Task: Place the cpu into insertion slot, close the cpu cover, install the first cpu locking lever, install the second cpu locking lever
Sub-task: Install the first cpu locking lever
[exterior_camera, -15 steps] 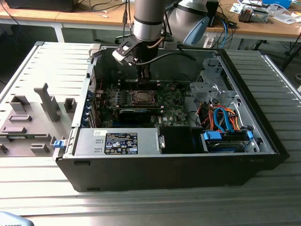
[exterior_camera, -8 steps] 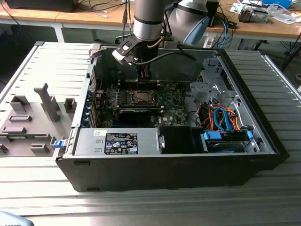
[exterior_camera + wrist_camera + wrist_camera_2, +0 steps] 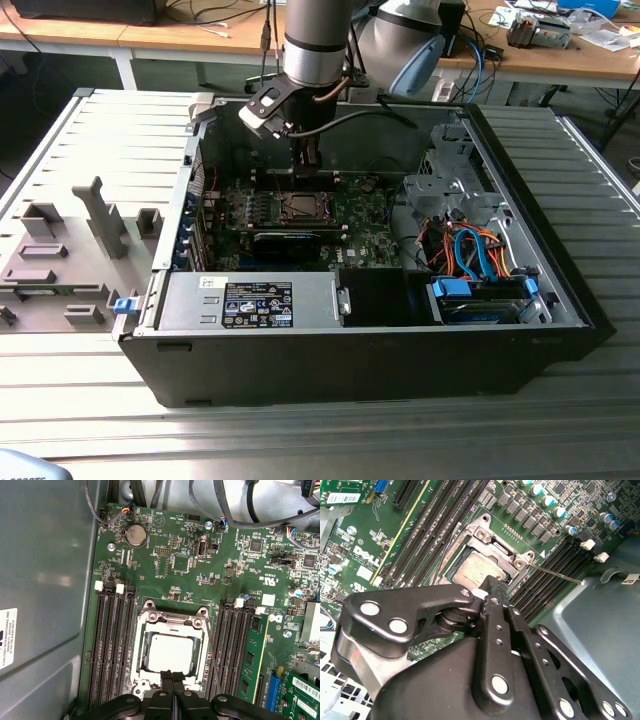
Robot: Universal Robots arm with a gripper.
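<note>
Ribbed metal table carries open computer case and grey fixture

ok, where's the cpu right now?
In the first wrist view the cpu sits on the motherboard, framed by the cpu cover, between two banks of memory slots; the gripper is at the cover's edge, beside it.

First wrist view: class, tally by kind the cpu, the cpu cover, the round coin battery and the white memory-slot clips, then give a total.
cpu: 1
cpu cover: 1
coin battery: 1
white memory-slot clips: 4
Total: 7
</note>
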